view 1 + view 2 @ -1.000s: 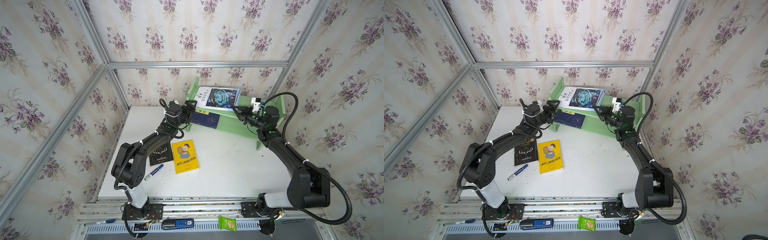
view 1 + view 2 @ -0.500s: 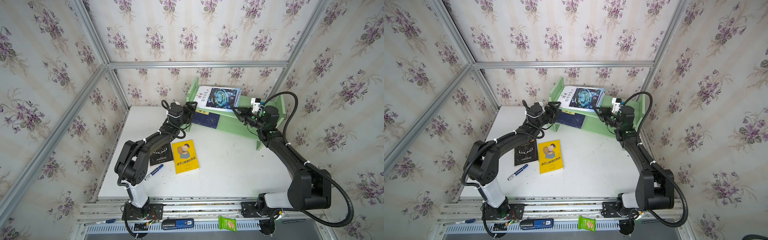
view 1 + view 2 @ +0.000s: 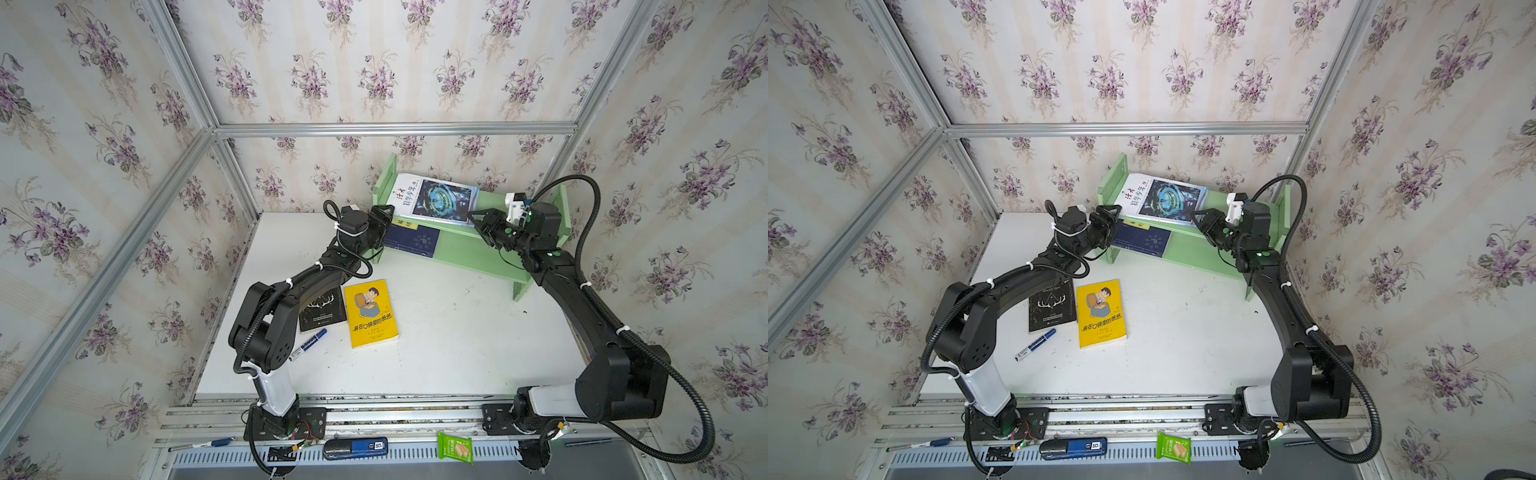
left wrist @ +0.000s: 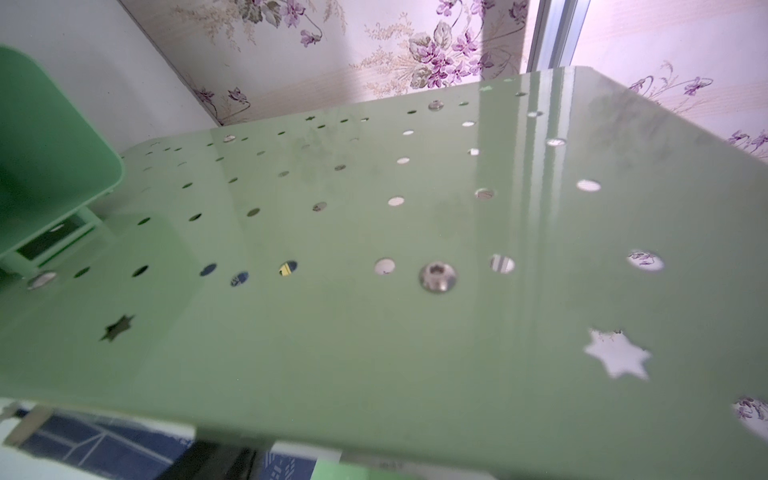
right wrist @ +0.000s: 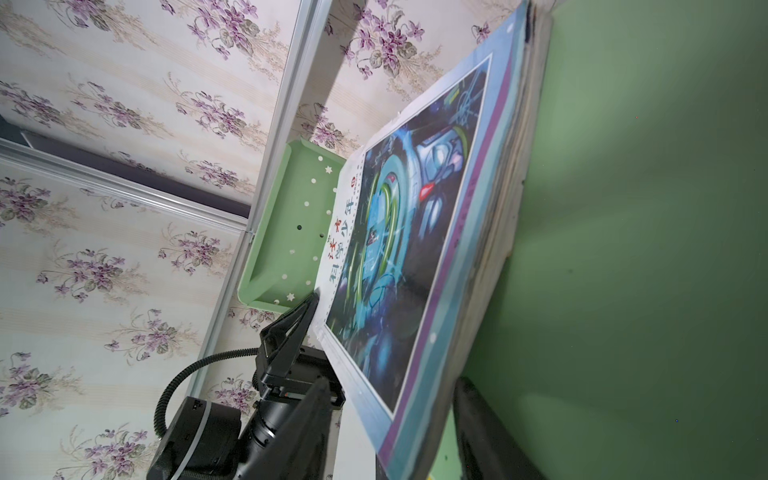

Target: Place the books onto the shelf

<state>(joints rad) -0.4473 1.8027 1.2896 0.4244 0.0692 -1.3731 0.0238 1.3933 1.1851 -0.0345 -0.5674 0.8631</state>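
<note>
**Two books up on the shelf (image 3: 469,249), two flat on the table (image 3: 440,345)**

White-blue swirl book (image 3: 436,201) lies on the top tier's left end, far side. The right gripper (image 3: 473,218) has its jaws apart around the book's right edge. Navy book (image 3: 411,239) below is half hidden under that tier. Left gripper (image 3: 384,216) is right up at the left end panel (image 4: 374,311), which fills its wrist view, so can't tell its jaws. Yellow book (image 3: 371,313) and black book (image 3: 322,309) lie near-left, the black one partly under the left arm (image 3: 291,286).
</note>
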